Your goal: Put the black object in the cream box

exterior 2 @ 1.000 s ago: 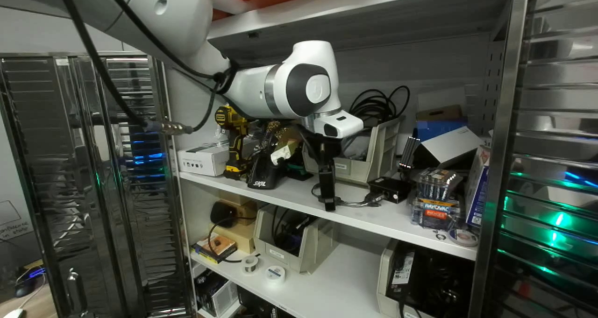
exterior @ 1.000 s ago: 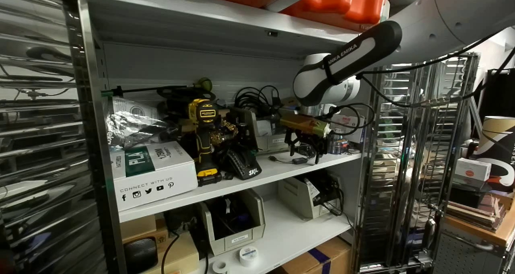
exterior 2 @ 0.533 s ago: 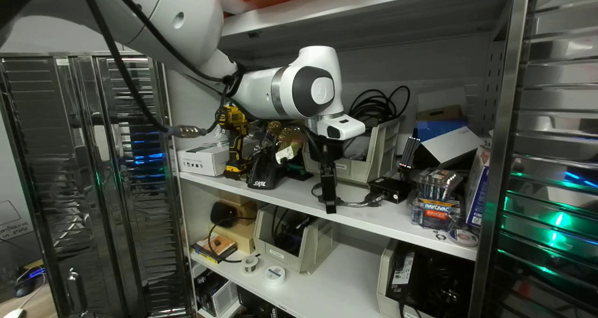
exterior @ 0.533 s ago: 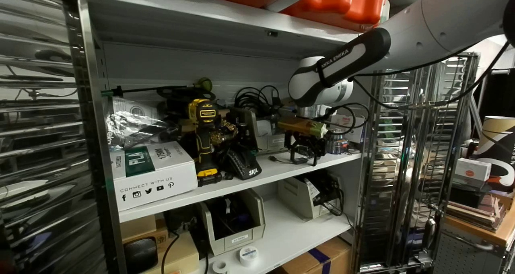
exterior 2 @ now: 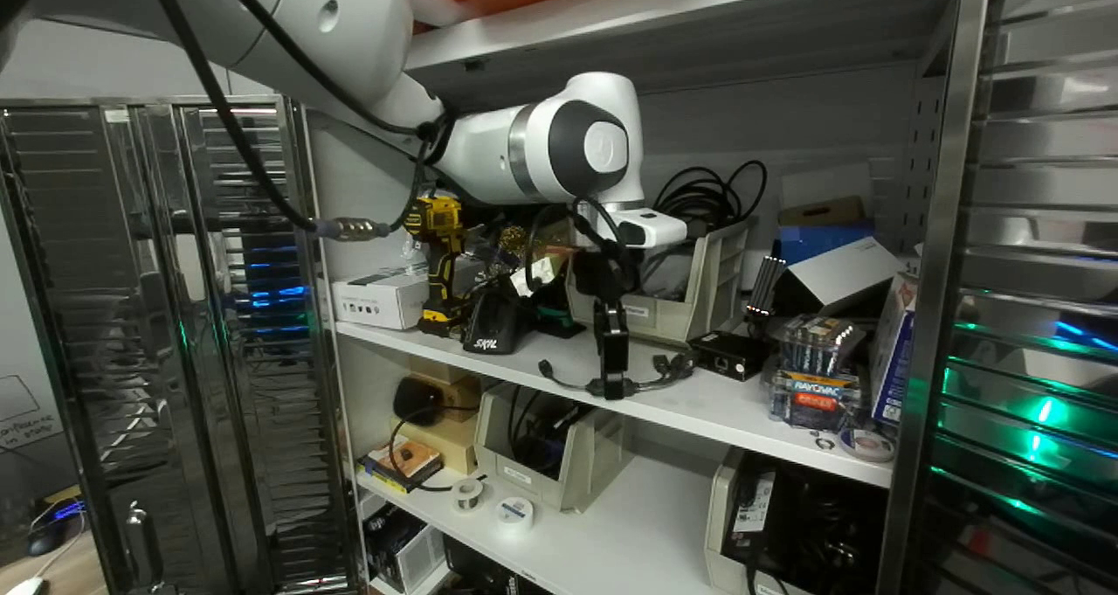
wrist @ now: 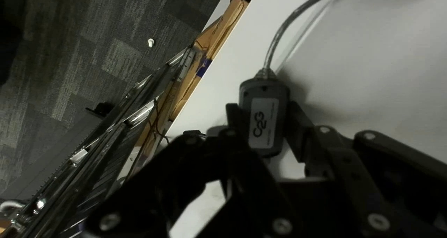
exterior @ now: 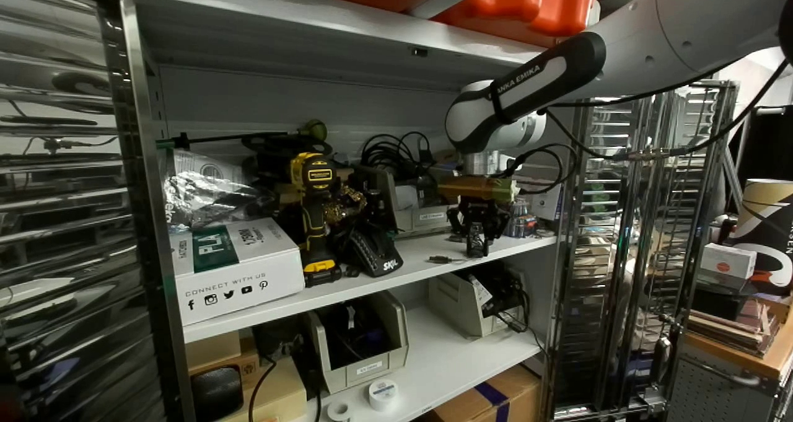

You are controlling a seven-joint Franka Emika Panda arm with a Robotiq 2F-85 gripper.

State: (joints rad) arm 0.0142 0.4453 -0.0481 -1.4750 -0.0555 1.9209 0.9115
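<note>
The grasp looks made (the gripper (wrist: 264, 115) pinches the adapter (wrist: 264, 124)), so the next move likely calls for lifting toward the far bin (exterior 2: 668, 321).

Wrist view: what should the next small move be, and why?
Probably a gentle upward lift: the tool appears closed on both sides of the black C2G adapter, whose cable runs out over the shelf and could snag if dragged.

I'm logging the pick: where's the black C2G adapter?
In the wrist view, the black C2G adapter is just right of centre, between the fingers, with the shelf edge to its left.
</note>
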